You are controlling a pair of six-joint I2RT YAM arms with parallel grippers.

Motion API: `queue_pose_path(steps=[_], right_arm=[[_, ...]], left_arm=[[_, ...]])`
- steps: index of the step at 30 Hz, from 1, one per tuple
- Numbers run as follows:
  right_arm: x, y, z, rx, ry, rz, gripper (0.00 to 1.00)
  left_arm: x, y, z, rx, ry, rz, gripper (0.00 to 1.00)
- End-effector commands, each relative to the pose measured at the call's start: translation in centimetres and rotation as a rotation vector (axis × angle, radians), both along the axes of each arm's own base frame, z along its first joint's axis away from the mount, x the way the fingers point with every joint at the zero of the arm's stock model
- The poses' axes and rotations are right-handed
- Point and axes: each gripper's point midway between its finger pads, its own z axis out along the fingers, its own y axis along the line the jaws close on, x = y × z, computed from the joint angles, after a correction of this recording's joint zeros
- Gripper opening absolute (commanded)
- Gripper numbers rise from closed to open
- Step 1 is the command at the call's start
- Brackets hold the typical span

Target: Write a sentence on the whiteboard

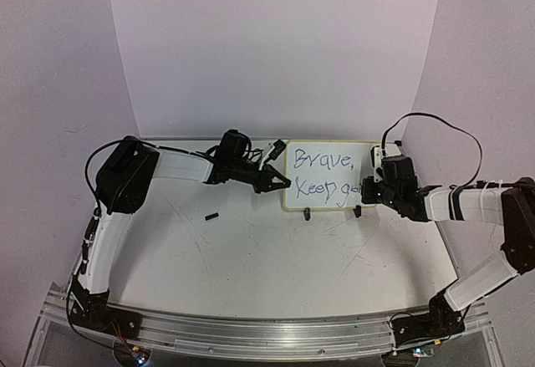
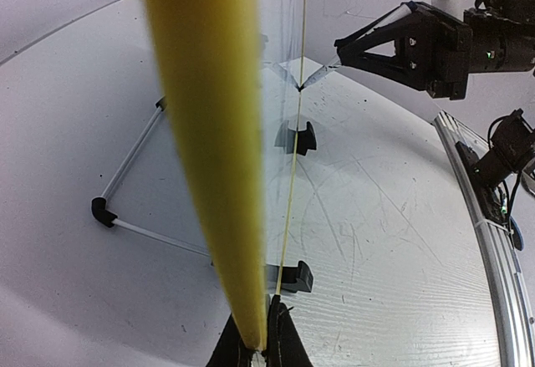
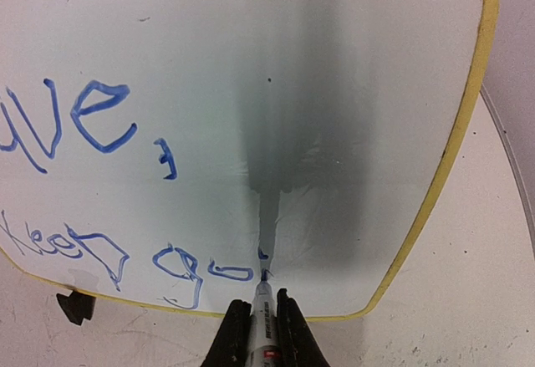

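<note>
The whiteboard [image 1: 328, 160] stands upright on two black clip feet [image 1: 307, 213] at the back of the table, with "Brave, Keep go" on it in blue. My left gripper [image 1: 279, 182] is shut on the board's left edge; in the left wrist view its jaws [image 2: 261, 335] pinch the yellow rim [image 2: 209, 175]. My right gripper [image 1: 369, 190] is shut on a blue marker [image 3: 261, 333]. In the right wrist view the gripper [image 3: 262, 302] holds the marker's tip against the whiteboard [image 3: 351, 74], just right of the "o" in the lower line.
A small black cap [image 1: 211, 215] lies on the scratched tabletop left of centre. A thin white rod frame with a black corner [image 2: 102, 210] lies behind the board. An aluminium rail [image 1: 267, 333] runs along the near edge.
</note>
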Motion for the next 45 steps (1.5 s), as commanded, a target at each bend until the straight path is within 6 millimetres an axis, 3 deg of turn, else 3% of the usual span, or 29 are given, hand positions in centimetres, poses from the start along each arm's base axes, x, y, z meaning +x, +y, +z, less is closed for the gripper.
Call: queue_pose_path(steps=[1, 9, 45], right_arm=[[0.3, -0.1, 0.4, 0.017, -0.018, -0.017, 0.0], [0.0, -0.4, 3.9, 0.034, -0.098, -0.016, 0.0], [0.5, -0.9, 0.5, -0.004, -0.025, -0.05, 0.0]], left_arm=[[1.9, 2.4, -6.3, 0.192, 0.034, 0.124, 0.0], [1.8, 2.4, -6.1, 0.19, 0.032, 0.124, 0.0], [1.5, 2.6, -6.5, 0.207, 0.049, 0.119, 0.0]])
